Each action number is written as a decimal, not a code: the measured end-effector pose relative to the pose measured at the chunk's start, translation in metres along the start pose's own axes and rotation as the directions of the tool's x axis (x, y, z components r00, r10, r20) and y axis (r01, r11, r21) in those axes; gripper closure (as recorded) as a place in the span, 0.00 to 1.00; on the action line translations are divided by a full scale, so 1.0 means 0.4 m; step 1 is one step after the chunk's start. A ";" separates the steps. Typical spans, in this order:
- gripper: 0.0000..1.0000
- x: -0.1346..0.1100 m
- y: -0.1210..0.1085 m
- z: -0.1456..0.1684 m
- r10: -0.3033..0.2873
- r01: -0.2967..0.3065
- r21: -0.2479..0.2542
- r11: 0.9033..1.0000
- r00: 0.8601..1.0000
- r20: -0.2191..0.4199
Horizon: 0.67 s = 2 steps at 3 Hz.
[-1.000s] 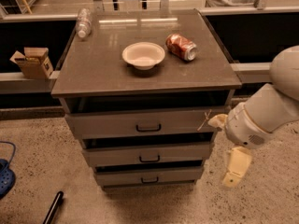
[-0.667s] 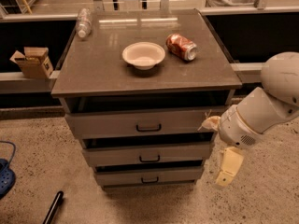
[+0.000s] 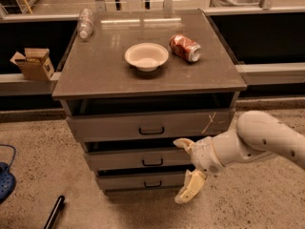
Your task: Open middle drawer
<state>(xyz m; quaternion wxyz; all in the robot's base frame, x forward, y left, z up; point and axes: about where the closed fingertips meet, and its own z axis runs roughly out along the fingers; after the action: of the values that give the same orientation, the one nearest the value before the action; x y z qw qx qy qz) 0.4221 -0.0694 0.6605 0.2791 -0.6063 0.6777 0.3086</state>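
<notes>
The middle drawer is the second of three grey fronts in the grey cabinet, with a small dark loop handle. It looks slightly out, like the other two. The top drawer above it has a pale scratch at its right end and also stands slightly out. My gripper is open in front of the right part of the middle drawer, one pale finger at the drawer's top edge and the other down by the bottom drawer. It is just right of the handle and holds nothing.
On the cabinet top are a white bowl, a red soda can lying on its side and a clear plastic bottle. A cardboard box sits on a ledge at left. A black stick and a blue object lie on the floor.
My arm has swung left and lower, bringing the gripper from beside the cabinet's right edge to in front of the middle drawer's right part. The drawers have not moved.
</notes>
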 end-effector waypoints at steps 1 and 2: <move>0.00 0.002 -0.019 0.021 0.001 -0.001 0.014 1.000 1.000 0.005; 0.00 0.016 -0.022 0.081 0.028 -0.028 -0.032 0.999 0.999 0.017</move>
<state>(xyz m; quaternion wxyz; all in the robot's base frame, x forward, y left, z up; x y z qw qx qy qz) 0.4301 -0.0496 0.6340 0.2711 -0.5984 0.6786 0.3285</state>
